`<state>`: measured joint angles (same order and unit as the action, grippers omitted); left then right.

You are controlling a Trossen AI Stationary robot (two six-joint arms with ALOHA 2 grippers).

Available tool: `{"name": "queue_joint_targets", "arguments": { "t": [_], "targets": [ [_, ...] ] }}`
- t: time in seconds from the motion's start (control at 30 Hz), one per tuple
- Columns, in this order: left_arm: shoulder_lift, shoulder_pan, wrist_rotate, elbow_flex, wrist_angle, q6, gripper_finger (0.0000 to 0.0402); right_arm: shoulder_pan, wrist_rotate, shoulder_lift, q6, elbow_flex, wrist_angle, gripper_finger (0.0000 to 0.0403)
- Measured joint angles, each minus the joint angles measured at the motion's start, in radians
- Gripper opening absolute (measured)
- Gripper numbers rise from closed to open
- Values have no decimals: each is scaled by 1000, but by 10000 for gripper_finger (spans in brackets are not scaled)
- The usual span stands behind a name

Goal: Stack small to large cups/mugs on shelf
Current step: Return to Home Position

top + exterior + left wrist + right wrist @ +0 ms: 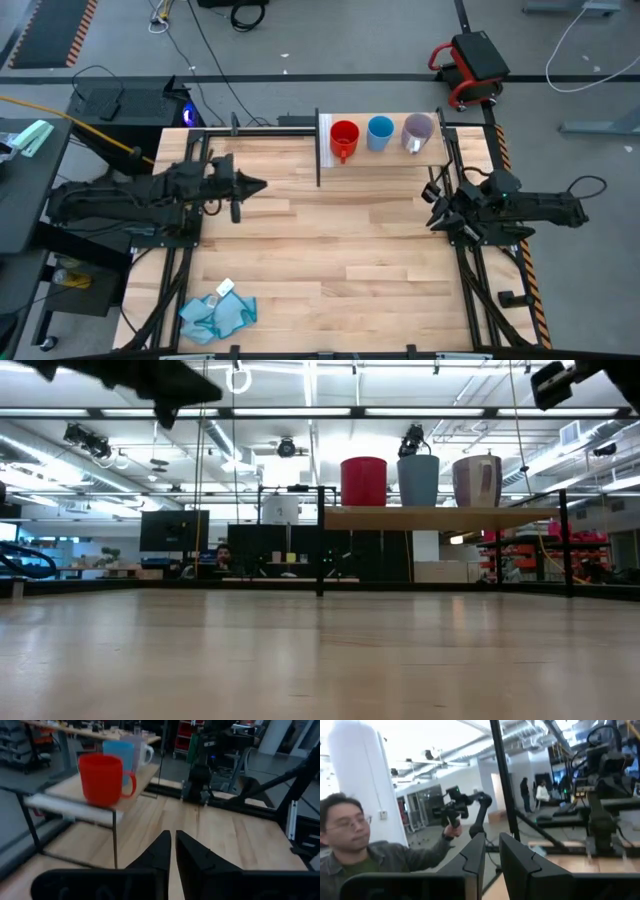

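Three mugs stand upright in a row on the shelf at the table's far edge: red mug, blue mug, lilac mug. The low view shows the red mug, blue mug and lilac mug on their bases on the shelf board. My left gripper hangs above the table left of the shelf, shut, pointing across the table toward the right arm. My right gripper hovers near the right edge, nearer than the shelf, with a narrow gap between its fingers.
A crumpled light-blue cloth lies at the table's near left corner. Thin black posts carry the shelf. Bare wooden tabletop lies between the arms. A person off the table's near side holds the handle of a black jointed arm.
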<state>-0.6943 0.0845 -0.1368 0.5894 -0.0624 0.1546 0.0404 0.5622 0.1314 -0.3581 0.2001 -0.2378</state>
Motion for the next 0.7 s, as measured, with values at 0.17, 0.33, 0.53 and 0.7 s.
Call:
{"name": "queue_joint_targets", "arguments": {
  "t": [0.17, 0.33, 0.53, 0.7],
  "targets": [
    [138, -19, 0, -145, 58, 21, 27, -80, -97, 1, 52, -15, 53, 65],
    [249, -37, 8, -262, 172, 2, 24, -118, -140, 3, 80, -44, 57, 65],
    [314, -39, 10, -334, 160, -1, 33, -118, -144, 3, 73, -93, 58, 65],
    [358, -39, -7, -390, 162, 15, 35, -118, -144, 3, 58, -150, 2, 65]
  ]
}}
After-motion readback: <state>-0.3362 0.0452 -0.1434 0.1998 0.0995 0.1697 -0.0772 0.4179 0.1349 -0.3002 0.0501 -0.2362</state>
